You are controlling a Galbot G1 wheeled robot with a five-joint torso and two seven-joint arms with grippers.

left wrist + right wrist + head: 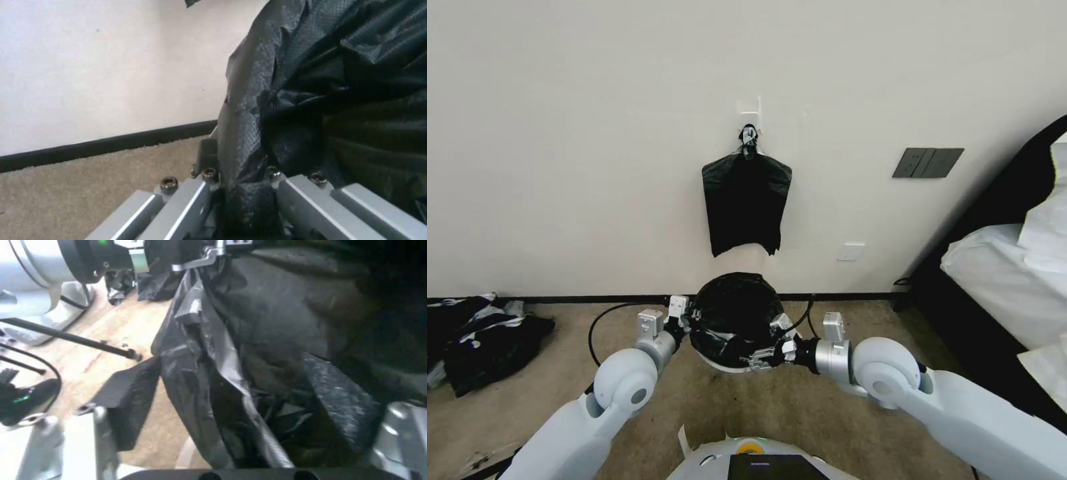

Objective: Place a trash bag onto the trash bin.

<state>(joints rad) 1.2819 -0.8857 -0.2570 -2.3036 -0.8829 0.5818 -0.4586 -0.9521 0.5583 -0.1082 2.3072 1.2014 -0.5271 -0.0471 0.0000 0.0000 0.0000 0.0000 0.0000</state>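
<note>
You are stretching the bag [734,317] over the bin [727,364]; film already covers the bin's mouth. Next, pull the edges down past the bin's rim evenly. Your left hand [242,200] pinches film at the bin's left side; your right hand [249,420], almost fully open, straddles film at the bin's right.
</note>
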